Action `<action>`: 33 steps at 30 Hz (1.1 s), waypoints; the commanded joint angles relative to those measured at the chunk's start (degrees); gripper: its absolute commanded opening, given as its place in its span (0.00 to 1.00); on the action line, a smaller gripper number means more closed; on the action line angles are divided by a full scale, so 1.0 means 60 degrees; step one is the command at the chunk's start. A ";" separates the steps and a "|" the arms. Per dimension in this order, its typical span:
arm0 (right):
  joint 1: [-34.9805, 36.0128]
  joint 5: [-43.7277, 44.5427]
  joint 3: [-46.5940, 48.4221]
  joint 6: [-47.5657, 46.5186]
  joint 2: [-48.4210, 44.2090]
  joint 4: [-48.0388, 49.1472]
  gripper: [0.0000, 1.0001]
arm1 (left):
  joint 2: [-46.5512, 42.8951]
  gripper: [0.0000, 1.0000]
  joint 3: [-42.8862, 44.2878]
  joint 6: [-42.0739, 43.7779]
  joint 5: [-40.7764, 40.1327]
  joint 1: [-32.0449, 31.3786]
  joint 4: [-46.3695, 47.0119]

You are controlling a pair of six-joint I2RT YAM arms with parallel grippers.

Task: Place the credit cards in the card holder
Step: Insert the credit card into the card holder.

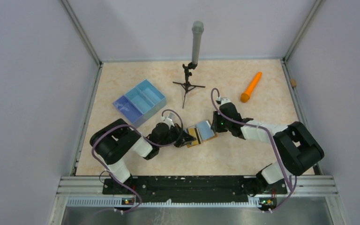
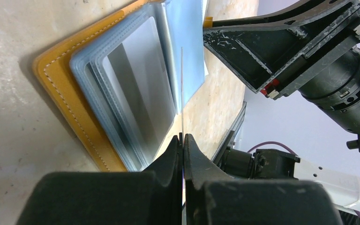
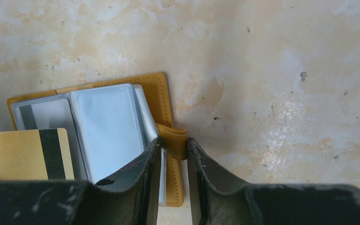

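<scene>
Both arms are folded low over the table and reach inward until their wrists nearly meet at its centre. The left gripper has its jaws pressed together on a credit card, a thin rigid card, gold-faced with one dark stripe. From the left wrist it shows only as a fine line, edge-on, its long axis running straight out from the fingertips over the card holder towards the right gripper. The right gripper's jaws stand narrowly apart and pinch the holder's snap tab and cover edge between them. The holder lies open and flat at mid-table between the two grippers, its long axis roughly left to right. Its cover is mustard leather with pale stitching, and the glossy greyish-blue plastic sleeves face up.
</scene>
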 commanded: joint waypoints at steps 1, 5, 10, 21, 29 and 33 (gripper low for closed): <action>0.0078 0.0394 0.0063 -0.0017 0.0305 -0.0709 0.25 | 0.0272 0.00 -0.0002 -0.0063 0.0119 -0.0032 0.0907; 0.0078 0.0440 0.0075 0.0010 0.0317 -0.0770 0.25 | 0.0355 0.00 -0.0009 -0.0160 0.0078 -0.0032 0.0707; 0.0078 0.0446 0.0089 0.0009 0.0317 -0.0772 0.25 | 0.0461 0.00 0.0130 -0.0136 0.0193 -0.0040 0.0638; 0.0078 0.0514 0.0075 0.0021 0.0348 -0.0816 0.25 | 0.0853 0.00 0.0195 -0.0253 0.0402 -0.0033 0.1117; 0.0078 0.0450 0.0091 0.0041 0.0399 -0.0802 0.24 | 0.1197 0.00 -0.0217 -0.0447 0.0359 -0.0041 0.2418; 0.0078 0.0478 0.0118 0.0034 0.0397 -0.0866 0.24 | 0.1343 0.00 -0.0322 -0.0520 0.0371 -0.0032 0.2920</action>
